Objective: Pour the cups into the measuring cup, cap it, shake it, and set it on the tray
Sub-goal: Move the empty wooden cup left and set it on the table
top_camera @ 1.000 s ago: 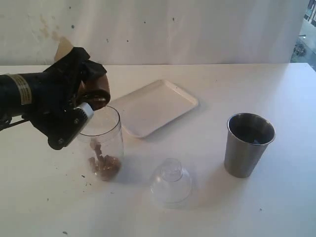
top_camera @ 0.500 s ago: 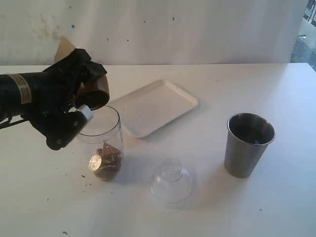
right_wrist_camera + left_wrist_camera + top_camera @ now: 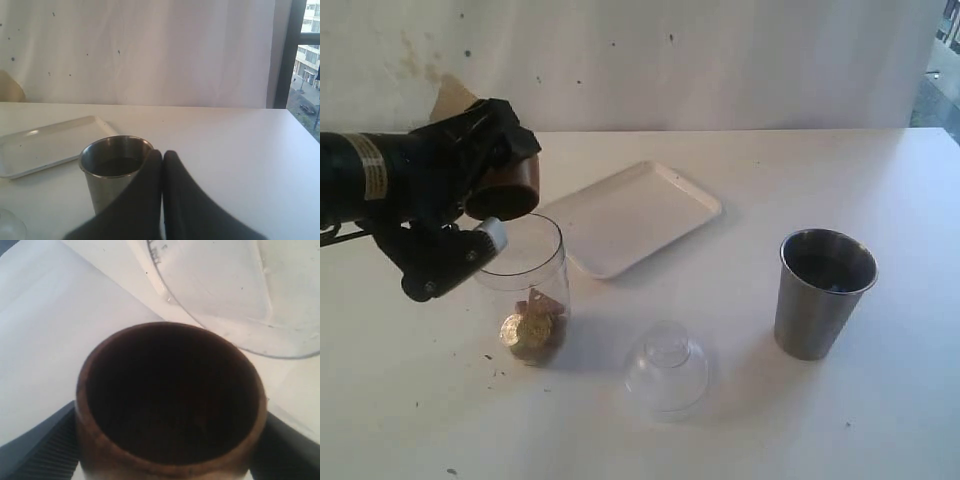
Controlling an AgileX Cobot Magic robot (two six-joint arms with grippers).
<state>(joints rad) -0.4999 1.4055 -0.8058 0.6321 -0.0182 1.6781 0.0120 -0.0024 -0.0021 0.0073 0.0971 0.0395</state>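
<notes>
Exterior view: at the left of the frame, the left tool (image 3: 503, 186) is clamped on the small brown wooden cup (image 3: 512, 195). The cup is tipped over, with its mouth turned down toward the table (image 3: 880, 180). It hangs just above the near-left rim of the clear measuring cup (image 3: 525, 285), which stands upright at lower left. A white-edged part of the tool's body sits right at that rim. Brown pieces and something shiny and gold (image 3: 525, 330) lie in the bottom of the measuring cup.

The white tray (image 3: 630, 215) lies flat just right of and behind the measuring cup, near the centre of the frame. A clear dome cap (image 3: 667, 368) rests on the table at lower centre. The steel tumbler (image 3: 823, 293) stands upright at right, well apart from the left tool.

Left wrist view looks straight into the wooden cup (image 3: 170, 405), whose inside is dark. A ribbed pad (image 3: 45, 450) presses on each side of it, and the rim of the measuring cup (image 3: 225, 290) is close beyond.

Right wrist view shows the right tool (image 3: 162, 155) with its two dark fingers pressed together and holding nothing. The steel tumbler (image 3: 112, 170) is just beside and beyond the tips, and the tray (image 3: 50, 145) is farther off.
</notes>
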